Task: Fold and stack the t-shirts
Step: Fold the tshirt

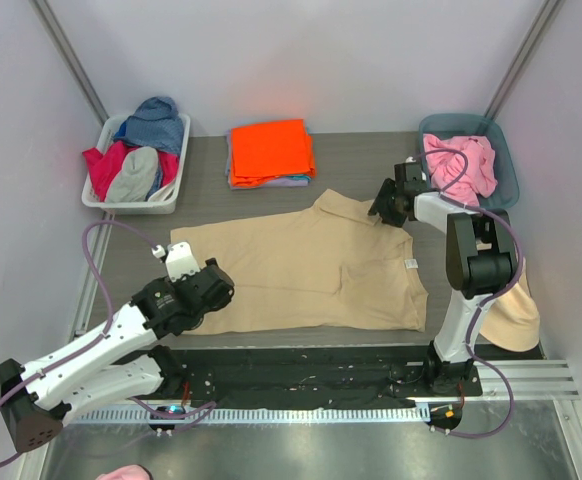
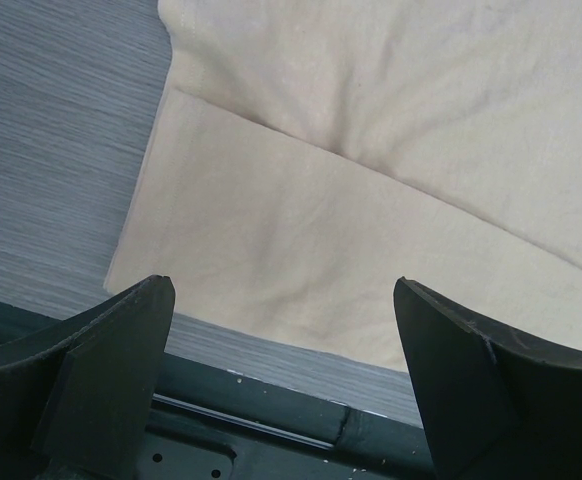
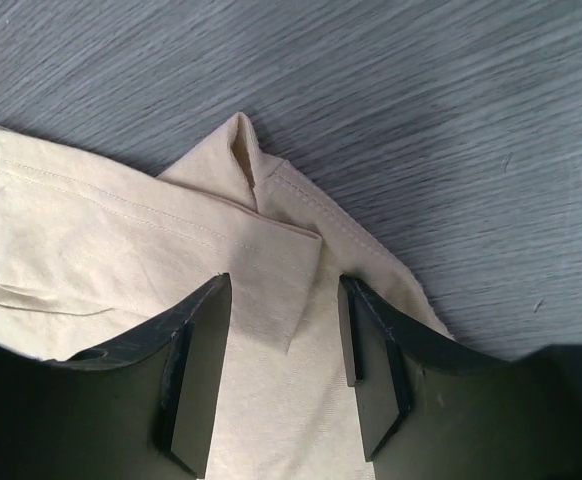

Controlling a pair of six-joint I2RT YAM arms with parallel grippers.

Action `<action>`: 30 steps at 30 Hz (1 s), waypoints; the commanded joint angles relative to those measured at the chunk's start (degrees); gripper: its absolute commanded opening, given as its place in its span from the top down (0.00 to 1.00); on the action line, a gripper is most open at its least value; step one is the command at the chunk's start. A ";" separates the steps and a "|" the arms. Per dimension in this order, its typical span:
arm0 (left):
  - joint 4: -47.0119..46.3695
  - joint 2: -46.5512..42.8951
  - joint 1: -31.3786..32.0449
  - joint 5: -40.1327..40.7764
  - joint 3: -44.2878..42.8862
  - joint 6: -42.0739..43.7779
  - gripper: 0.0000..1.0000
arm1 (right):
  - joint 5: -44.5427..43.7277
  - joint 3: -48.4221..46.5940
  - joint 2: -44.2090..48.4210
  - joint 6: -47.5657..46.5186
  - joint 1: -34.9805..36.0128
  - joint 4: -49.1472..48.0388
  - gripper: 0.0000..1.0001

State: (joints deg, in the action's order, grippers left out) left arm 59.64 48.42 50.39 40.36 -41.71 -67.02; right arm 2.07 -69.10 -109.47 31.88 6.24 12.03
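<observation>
A tan collared t-shirt (image 1: 311, 265) lies spread flat mid-table. My left gripper (image 1: 216, 285) hovers open at its near-left corner; in the left wrist view the gripper (image 2: 281, 285) stands wide over the tan hem (image 2: 301, 250), nothing between the fingers. My right gripper (image 1: 386, 205) sits at the shirt's far-right sleeve. There the gripper (image 3: 284, 282) is open, its fingers straddling a folded flap of tan cloth (image 3: 271, 260) without pinching it. A folded orange t-shirt (image 1: 271, 150) lies at the back on lavender cloth (image 1: 296, 182). A pink t-shirt (image 1: 461, 160) fills the teal bin (image 1: 506, 165).
A white bin (image 1: 176, 185) at the back left holds red, blue and grey clothes. More tan cloth (image 1: 516, 315) hangs off the table's right side beside the right arm. The dark rail (image 2: 271, 390) of the table's near edge runs just under the left gripper.
</observation>
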 commanded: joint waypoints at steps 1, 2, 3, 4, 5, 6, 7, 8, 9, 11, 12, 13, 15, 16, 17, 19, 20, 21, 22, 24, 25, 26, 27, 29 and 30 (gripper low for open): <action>-0.22 -0.44 0.15 0.69 0.05 -0.21 0.02 | -0.66 -1.30 -0.57 -0.06 -0.44 -1.66 0.46; -0.22 -0.44 0.15 0.69 0.05 -0.21 0.02 | -0.66 -1.30 -0.66 -0.15 -0.53 -1.75 0.46; -0.22 -0.44 0.06 0.69 0.05 -0.21 0.02 | -0.66 -1.39 -0.66 -0.24 -0.53 -1.66 0.45; -0.22 -0.52 0.06 0.60 0.05 -0.21 0.03 | -0.66 -1.56 -0.66 -0.15 -0.53 -1.75 0.45; -0.22 -0.35 0.06 0.60 0.05 -0.21 0.03 | -0.66 -1.65 -0.66 -0.32 -0.61 -1.66 0.46; -0.31 -0.43 0.15 0.51 0.05 -0.21 0.03 | -0.49 -1.65 -0.74 -0.33 -0.70 -1.66 0.46; -0.40 -0.35 0.15 0.51 -0.03 -0.21 0.02 | -0.40 -2.00 -0.83 -0.33 -0.70 -1.66 0.45; -0.40 -0.35 0.15 0.42 -0.03 -0.21 0.02 | -0.31 -2.09 -0.83 -0.33 -0.79 -1.66 0.46; -0.40 -0.26 0.15 0.42 -0.12 -0.21 0.03 | -0.13 -2.09 -0.83 -0.33 -0.88 -1.66 0.46; -0.40 -0.26 0.06 0.42 -0.21 -0.21 0.03 | -0.13 -2.53 -0.83 -0.33 -0.79 -1.66 0.46; -0.40 -0.17 0.06 0.42 -0.21 -0.30 0.03 | -0.04 -2.70 -0.75 -0.33 -0.96 -1.66 0.46; -0.40 -0.09 0.06 0.34 -0.21 -0.30 0.03 | -0.04 -2.97 -0.66 -0.24 -0.97 -1.57 0.46; -0.49 -0.09 0.06 0.33 -0.12 -0.30 0.03 | 0.04 -3.41 -0.75 -0.32 -1.05 -1.66 0.46; -0.57 -0.08 0.06 0.25 -0.12 -0.30 0.02 | -0.04 -3.58 -0.92 -0.24 -1.05 -1.57 0.46; -0.49 0.00 0.15 0.33 -0.12 -0.21 0.02 | 0.04 -3.67 -0.92 -0.32 -1.05 -1.57 0.46; -0.57 0.00 0.06 0.33 -0.12 -0.30 0.03 | 0.22 -4.20 -1.27 -0.15 -1.14 -1.66 0.46; -0.40 -0.08 0.06 0.33 -0.12 -0.21 0.02 | 0.31 -4.29 -1.53 -0.15 -1.14 -1.66 0.46; -0.40 -0.17 0.06 0.33 -0.12 -0.21 0.03 | 0.39 -4.46 -1.71 -0.15 -1.23 -1.66 0.47; -0.31 -0.26 0.15 0.33 -0.12 -0.30 0.03 | 0.40 -4.55 -1.62 -0.06 -1.23 -1.66 0.48; -0.31 -0.43 0.06 0.33 -0.03 -0.30 0.02 | 0.48 -4.73 -2.06 -0.15 -1.23 -1.66 0.50; -0.40 -0.44 0.06 0.33 -0.03 -0.30 0.02 | 0.57 -4.81 -2.15 -0.15 -1.23 -1.66 0.50; -0.40 -0.44 0.15 0.33 0.05 -0.30 0.02 | 0.57 -4.82 -2.15 -0.24 -1.23 -1.57 0.51; -0.40 -0.35 0.15 0.33 -0.03 -0.30 0.03 | 0.57 -4.82 -2.24 -0.15 -1.14 -1.66 0.52; -0.57 -0.26 0.15 0.33 -0.12 -0.30 0.03 | 0.57 -4.82 -2.32 -0.24 -1.32 -1.66 0.57; -0.57 -0.17 0.15 0.33 -0.12 -0.30 0.03 | 0.66 -4.82 -2.41 -0.32 -1.32 -1.75 0.59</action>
State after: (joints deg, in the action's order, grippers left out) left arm 59.61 48.49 50.39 39.79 -41.71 -67.05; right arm 2.52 -71.70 -111.50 31.83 5.21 11.62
